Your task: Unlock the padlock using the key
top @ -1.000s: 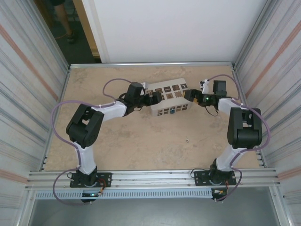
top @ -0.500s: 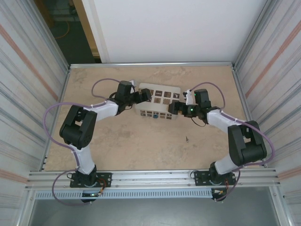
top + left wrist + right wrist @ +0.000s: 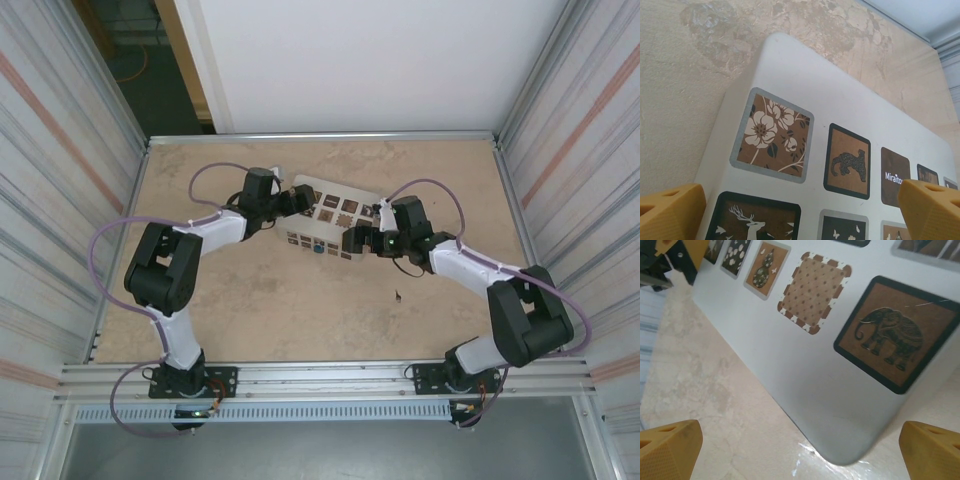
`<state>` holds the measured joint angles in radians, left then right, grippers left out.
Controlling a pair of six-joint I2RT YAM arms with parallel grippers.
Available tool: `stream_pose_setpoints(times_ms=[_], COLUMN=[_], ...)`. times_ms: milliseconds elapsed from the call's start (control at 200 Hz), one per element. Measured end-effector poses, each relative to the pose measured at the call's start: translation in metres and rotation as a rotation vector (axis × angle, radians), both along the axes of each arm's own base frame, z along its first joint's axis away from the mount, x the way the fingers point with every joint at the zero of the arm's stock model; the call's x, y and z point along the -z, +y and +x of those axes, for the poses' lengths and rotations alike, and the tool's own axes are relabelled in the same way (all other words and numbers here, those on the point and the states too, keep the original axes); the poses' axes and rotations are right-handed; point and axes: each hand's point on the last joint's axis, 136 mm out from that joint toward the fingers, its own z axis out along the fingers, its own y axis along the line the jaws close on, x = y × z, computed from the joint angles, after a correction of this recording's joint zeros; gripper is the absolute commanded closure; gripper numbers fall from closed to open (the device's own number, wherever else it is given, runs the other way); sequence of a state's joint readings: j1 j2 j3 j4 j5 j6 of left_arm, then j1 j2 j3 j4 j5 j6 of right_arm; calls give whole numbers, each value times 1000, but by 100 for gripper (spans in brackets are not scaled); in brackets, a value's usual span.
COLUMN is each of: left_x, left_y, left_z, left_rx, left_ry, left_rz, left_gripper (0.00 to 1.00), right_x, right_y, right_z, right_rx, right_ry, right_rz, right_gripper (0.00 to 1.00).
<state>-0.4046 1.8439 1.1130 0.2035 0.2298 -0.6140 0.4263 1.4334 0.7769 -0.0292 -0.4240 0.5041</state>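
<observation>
A white box (image 3: 330, 228) with brown picture tiles lies at the back middle of the table. A small blue spot (image 3: 318, 249) on its near side may be the padlock; it is too small to tell. A tiny dark item (image 3: 397, 295) lies on the table in front of the box, possibly the key. My left gripper (image 3: 290, 203) is open, its yellow fingertips (image 3: 670, 212) straddling the box's left end (image 3: 805, 150). My right gripper (image 3: 352, 243) is open too, with its fingertips (image 3: 932, 450) either side of the box's right corner (image 3: 850, 405).
Corrugated metal walls (image 3: 60, 200) close in the table on the left and right, and a white panel (image 3: 350, 60) stands behind it. Bare tabletop (image 3: 300, 310) stretches between the box and the arm bases. The left gripper's yellow fingers (image 3: 690, 250) appear at the far end of the right wrist view.
The box has slid left and toward the near side and turned clockwise. Both arms moved left with it, staying at its two ends. The small dark item has stayed put.
</observation>
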Motion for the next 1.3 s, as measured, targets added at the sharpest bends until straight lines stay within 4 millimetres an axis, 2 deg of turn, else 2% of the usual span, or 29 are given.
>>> stream_pose_setpoints(times_ms=[170,276,416,526,696,887,1037,1298], left_x=[1,-16,-55,-69,-58,-46,-42,-34], left_y=[12,24,39,51,73,95,105,111], left_z=[1,-4,-30,-56,-95,-125,-131,-129], left_rx=[-5,-14,-20,-29,-54,-96,-130,-146], left_ry=[9,-26,-121,-171,-176,-175,-181,-160], left_rz=[19,38,39,39,65,109,133,149], left_gripper=[1,1,1,1,1,1,1,1], right_x=[-20,-28,-24,-11,17,59,74,92], right_y=[-22,-43,-69,-84,-96,-104,-104,-106], right_z=[1,-9,-31,-51,-76,-98,-103,-109], right_rx=[77,130,164,176,165,138,123,110], right_ry=[-26,-21,37,121,264,443,506,576], right_rz=[-95,-164,-265,-333,-398,-479,-501,-538], right_gripper=[1,3,14,19,33,47,57,64])
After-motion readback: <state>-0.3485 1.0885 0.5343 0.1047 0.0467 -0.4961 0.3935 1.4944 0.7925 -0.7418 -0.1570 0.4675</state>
